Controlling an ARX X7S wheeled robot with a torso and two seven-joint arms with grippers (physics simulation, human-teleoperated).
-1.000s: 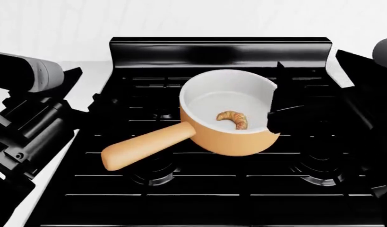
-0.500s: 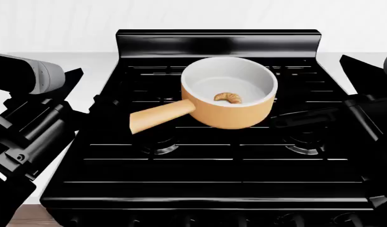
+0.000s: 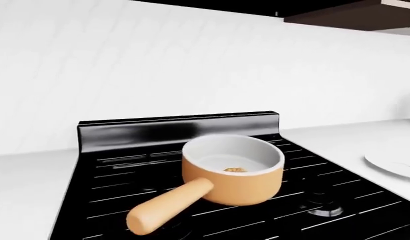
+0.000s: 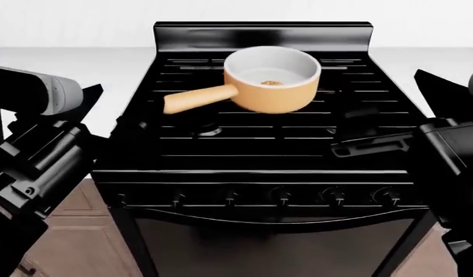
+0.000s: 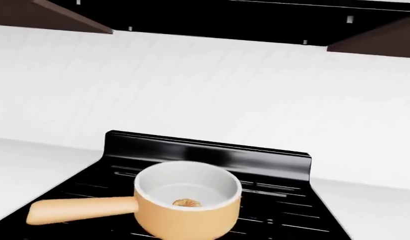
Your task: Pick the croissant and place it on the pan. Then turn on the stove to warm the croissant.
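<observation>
Already the croissant (image 4: pixel 272 83) lies inside the pan (image 4: pixel 286 95), which sits on the rear grates of the stove (image 4: pixel 259 144), handle pointing toward the robot's left. Both arms hang at the stove's sides, well apart from the pan. The right gripper (image 4: pixel 371 144) holds nothing; how its jaws stand is unclear. The left gripper's jaws cannot be made out.

You are looking at a glossy black stove (image 4: pixel 259 156) with grid-lined grates, an orange-tan pan (image 4: pixel 272 92) showing a white interior, a golden-brown croissant (image 5: pixel 186 202), a white plate (image 3: pixel 395 165), white wall tiling and brown wooden cabinets (image 4: pixel 67 231).
</observation>
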